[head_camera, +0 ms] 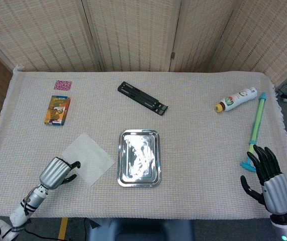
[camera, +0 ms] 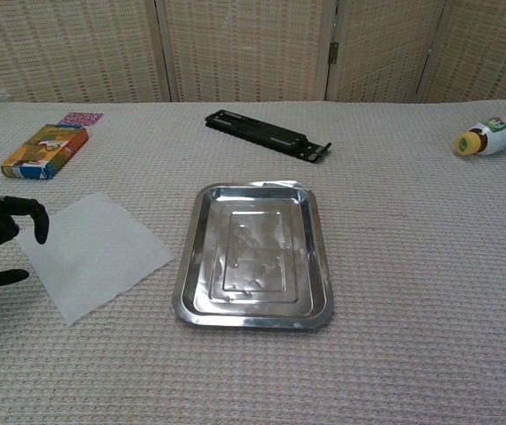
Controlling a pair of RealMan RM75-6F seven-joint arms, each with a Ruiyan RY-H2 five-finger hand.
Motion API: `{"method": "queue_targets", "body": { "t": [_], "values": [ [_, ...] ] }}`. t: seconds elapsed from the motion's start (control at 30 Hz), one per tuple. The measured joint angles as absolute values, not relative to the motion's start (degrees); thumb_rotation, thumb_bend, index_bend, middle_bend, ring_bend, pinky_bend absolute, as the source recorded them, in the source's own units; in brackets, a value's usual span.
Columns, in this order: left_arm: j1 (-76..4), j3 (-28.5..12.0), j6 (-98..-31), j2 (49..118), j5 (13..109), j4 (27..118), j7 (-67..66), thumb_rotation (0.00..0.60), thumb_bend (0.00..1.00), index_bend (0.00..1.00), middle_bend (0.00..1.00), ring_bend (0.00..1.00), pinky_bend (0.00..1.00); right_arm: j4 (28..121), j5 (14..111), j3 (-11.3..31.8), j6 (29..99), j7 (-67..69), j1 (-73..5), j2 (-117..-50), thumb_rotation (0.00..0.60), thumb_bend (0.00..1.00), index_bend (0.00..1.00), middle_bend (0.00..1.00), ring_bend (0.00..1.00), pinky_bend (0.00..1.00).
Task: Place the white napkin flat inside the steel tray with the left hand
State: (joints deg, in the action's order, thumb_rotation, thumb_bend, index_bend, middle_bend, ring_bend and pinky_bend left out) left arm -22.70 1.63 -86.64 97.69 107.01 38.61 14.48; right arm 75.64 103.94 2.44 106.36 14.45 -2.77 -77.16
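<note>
The tray [head_camera: 139, 158] sits near the middle of the table [head_camera: 193, 150], long side running away from the robot, and holds nothing; its ribbed steel floor shows bare in the chest view [camera: 254, 255].

The napkin [head_camera: 88, 158] lies flat on the cloth just left of the tray, turned like a diamond, its right corner close to the tray's left rim but apart from it. It is a thin white square, unfolded, without visible creases [camera: 95, 252].

The left hand [head_camera: 58, 172] is at the napkin's near-left corner, fingers [camera: 29, 212] curled and spread a little, holding nothing. In the chest view its dark fingertips hang at the napkin's left corner; whether they touch the paper cannot be told. The right hand [head_camera: 269, 178] hovers well above the table's near right edge, fingers apart and empty, beside the near end of a green-and-blue stick [head_camera: 256, 130] that lies along the right edge.

Further back are a black bracket [head_camera: 142, 98] behind the tray, a bottle [head_camera: 236, 99] on its side at the right, a small box [head_camera: 58, 110] at the left and a pink patterned square [head_camera: 63, 85] behind it. Open cloth lies between tray and right hand, and along the near edge in front of the tray.
</note>
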Motion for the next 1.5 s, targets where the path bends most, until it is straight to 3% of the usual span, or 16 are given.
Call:
{"method": "queue_targets", "body": {
  "t": [0.4,1.1,1.5],
  "values": [
    [-25.39,4.14,-83.51,101.75,105.45,31.82,14.32,0.6,0.24,0.52,1.0,1.0,1.0,75.38,102.64,2.66,105.86,15.43,-3.15,-76.92,0.6,0.5,0.0,0.0,0.0,0.0],
    [-23.63,7.2,-83.45,102.47,102.81,26.2,17.04,0.6,0.24,0.51,1.0,1.0,1.0,75.61,102.09,2.24,105.28,15.37,-3.44,-76.88,0.6,0.5,0.0,0.0,0.0,0.0],
    [-24.0,7.12,-83.75,106.16,101.34,22.96,20.92,0.6,0.24,0.48,1.0,1.0,1.0,75.54,101.63,2.24,104.91,15.15,-3.57,-77.01,0.6,0.5,0.0,0.0,0.0,0.0]
  ]
}}
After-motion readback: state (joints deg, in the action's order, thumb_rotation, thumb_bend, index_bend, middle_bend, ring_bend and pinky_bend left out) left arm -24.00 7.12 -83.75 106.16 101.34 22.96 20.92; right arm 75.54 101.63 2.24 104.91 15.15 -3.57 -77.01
